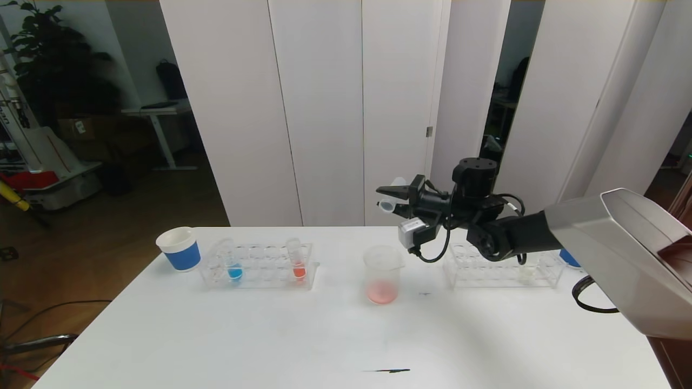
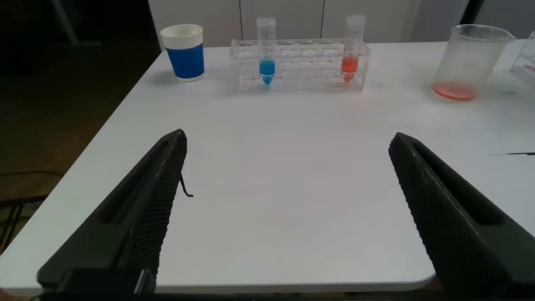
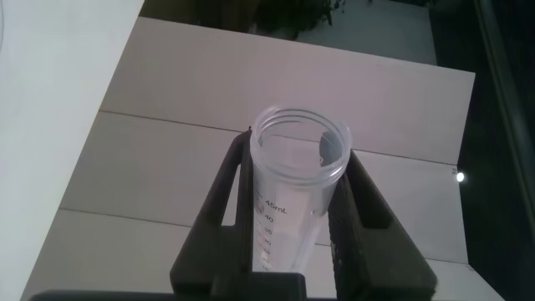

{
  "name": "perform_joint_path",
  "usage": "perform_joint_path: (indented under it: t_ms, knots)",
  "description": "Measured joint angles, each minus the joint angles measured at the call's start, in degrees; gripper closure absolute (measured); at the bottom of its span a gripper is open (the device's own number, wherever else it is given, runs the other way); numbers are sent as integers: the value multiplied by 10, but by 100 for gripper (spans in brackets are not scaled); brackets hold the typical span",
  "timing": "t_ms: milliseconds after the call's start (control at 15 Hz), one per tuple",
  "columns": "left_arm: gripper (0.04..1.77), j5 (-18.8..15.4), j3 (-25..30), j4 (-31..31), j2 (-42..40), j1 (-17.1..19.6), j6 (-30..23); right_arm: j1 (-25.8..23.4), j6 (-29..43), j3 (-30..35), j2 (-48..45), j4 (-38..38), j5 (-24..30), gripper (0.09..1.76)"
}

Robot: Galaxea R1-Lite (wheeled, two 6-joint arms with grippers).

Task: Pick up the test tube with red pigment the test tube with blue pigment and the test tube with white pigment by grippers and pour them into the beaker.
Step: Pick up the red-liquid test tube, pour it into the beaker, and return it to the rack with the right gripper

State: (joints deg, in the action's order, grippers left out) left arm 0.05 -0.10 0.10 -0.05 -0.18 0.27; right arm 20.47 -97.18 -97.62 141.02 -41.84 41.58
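My right gripper [image 1: 387, 198] is shut on a clear graduated tube [image 1: 390, 204] that looks empty, held tilted on its side, a little above and to the right of the beaker [image 1: 383, 275]. The tube fills the right wrist view [image 3: 292, 192] between the fingers [image 3: 224, 209]. The beaker holds pink-red pigment at its bottom and also shows in the left wrist view [image 2: 472, 58]. The blue-pigment tube [image 1: 234, 267] and an orange-red tube [image 1: 297, 265] stand in the left rack [image 1: 259, 270]. A pale white-pigment tube [image 1: 525, 273] stands in the right rack [image 1: 503, 273]. My left gripper [image 2: 287, 142] is open over the table's near left part.
A white paper cup with a blue band [image 1: 179, 248] stands left of the left rack. Another blue-banded cup [image 1: 569, 259] is partly hidden behind my right arm. A dark mark [image 1: 386, 370] lies near the table's front edge.
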Motion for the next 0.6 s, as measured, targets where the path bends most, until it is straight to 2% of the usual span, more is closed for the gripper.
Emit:
perform_joint_path:
  t_ms: [267,600]
  knots:
    - [8,0,0,0,0,0,0,0,18,-1,-8,4,-15,127]
    - [8,0,0,0,0,0,0,9,121,5,-43,9,-126,127]
